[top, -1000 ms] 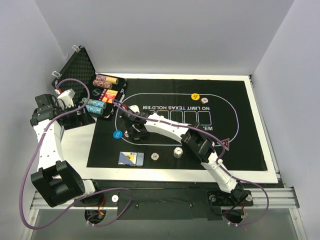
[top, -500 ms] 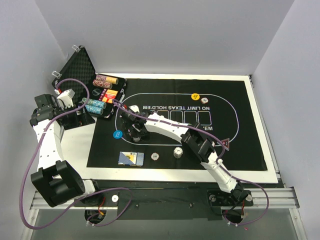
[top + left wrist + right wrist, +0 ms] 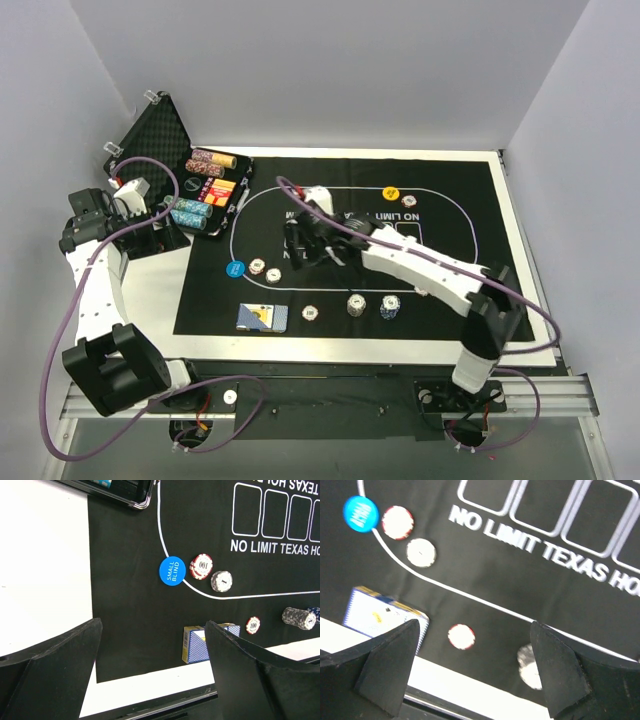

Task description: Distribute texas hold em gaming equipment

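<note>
Across the black mat (image 3: pixel 130 605) lie two chips (image 3: pixel 202 566) beside the blue button (image 3: pixel 172 570) and the deck (image 3: pixel 195 644) near its front edge, but chip rolls (image 3: pixel 207 162) in the case (image 3: pixel 157 128) leave me plenty undone, left gripper (image 3: pixel 154 625) and right gripper (image 3: pixel 475 625) both gaping empty.

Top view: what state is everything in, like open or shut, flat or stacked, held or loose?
Case: open, lid tilted back.
Left claw: open, empty.
Right claw: open, empty.
Card deck: lying flat, loose.
Blue button: flat, "SMALL BLIND" side up.
Red 100 chip: flat, single, loose.
Grey chip stack: stacked upright, loose.
</note>
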`<state>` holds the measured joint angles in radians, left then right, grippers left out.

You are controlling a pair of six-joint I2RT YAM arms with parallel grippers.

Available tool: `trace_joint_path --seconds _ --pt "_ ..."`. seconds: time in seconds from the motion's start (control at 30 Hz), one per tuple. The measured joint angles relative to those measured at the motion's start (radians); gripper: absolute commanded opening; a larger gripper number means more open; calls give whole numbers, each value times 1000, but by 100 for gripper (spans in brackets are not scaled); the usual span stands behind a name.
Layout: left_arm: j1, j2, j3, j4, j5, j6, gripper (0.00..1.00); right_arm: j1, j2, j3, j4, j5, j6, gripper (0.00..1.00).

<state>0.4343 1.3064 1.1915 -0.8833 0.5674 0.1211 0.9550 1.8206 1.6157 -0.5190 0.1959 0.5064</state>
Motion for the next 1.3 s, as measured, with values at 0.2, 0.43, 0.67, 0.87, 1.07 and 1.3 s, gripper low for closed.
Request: trace_joint_path --seconds 0.2,0.43,0.67,0.87,1.07,1.3 --pt "1 -8 -1 0 10 0 95 -29 -195 -313 14 55 17 89" --pt "1 -8 -1 0 14 0 95 -45 -212 -505 13 52 39 89" --pt "1 -8 -2 0 14 0 95 -46 -227 -536 48 42 46 84" --pt "1 -8 -2 0 14 0 95 -59 -227 -573 85 7 55 76" --pt "1 -8 -2 0 14 0 95 -74 -226 -592 108 -18 65 64" --pt "1 -8 -2 0 14 0 95 -77 -223 -593 115 -34 69 62"
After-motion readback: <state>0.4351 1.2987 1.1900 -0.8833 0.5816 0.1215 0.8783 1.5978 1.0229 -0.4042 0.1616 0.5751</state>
